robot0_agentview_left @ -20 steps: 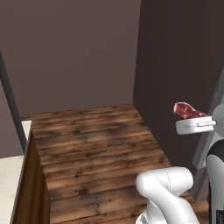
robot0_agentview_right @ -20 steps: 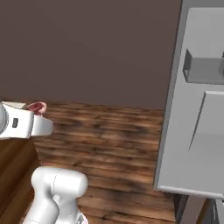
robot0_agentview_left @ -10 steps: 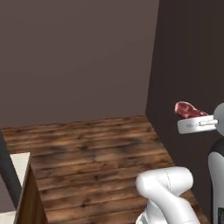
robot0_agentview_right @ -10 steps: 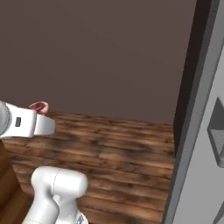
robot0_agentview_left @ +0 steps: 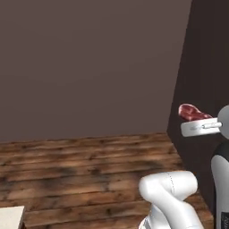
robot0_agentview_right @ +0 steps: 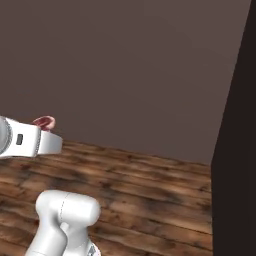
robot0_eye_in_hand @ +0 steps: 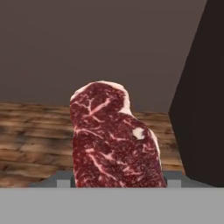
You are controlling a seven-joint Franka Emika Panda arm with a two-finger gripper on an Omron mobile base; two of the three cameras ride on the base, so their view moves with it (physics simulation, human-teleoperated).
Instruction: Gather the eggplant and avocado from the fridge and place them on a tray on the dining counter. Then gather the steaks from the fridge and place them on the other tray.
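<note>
Your arm [robot0_agentview_left: 172, 197] rises from the lower right, white elbow joint bulging over the wood-plank floor [robot0_agentview_left: 85, 165]. Up at the right edge your white wrist [robot0_agentview_left: 201, 128] juts out level, pointing left. A dark red steak [robot0_agentview_left: 192, 112] pokes up just above the wrist's left end, touching it, tilted. You can't see the finger tips from here, so the grip itself is hidden. Behind the steak, a plain brown wall [robot0_agentview_left: 89, 67]; right of it, a darker wall panel [robot0_agentview_left: 208, 58]. Far below-left of the wrist, a pale beige corner [robot0_agentview_left: 11, 217] sits at the frame edge.
</note>
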